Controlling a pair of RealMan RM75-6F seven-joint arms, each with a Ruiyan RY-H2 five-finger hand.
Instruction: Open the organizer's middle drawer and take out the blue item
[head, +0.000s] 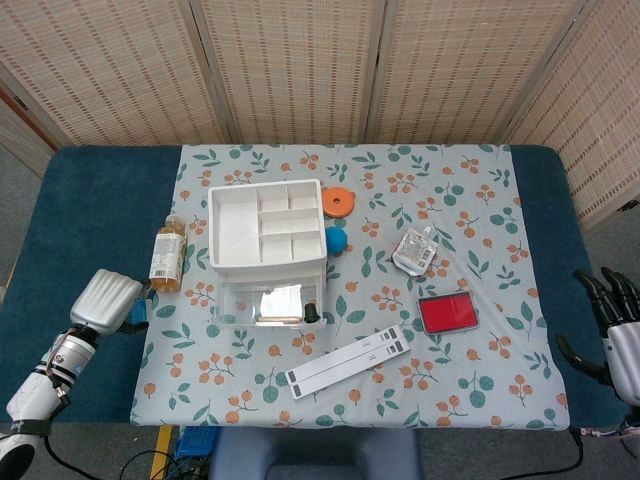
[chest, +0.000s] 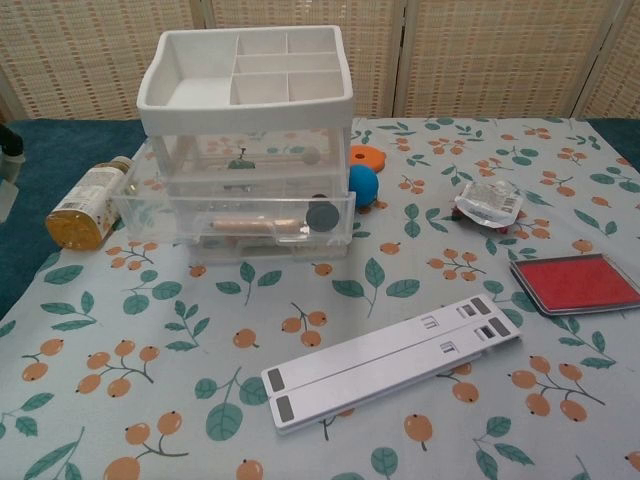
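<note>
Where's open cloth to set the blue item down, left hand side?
Free: the front-left cloth, bordered by the organizer behind and the white bar to the right. Also the dark table edge left of the bottle. Crowded: around the organizer's pulled-out drawer, and to its right the blue ball and orange disc. Left hand hangs over the dark edge.

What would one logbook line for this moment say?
left hand: holds blue item, left of cloth | organizer drawer: pulled out | right hand: open, at table edge
</note>
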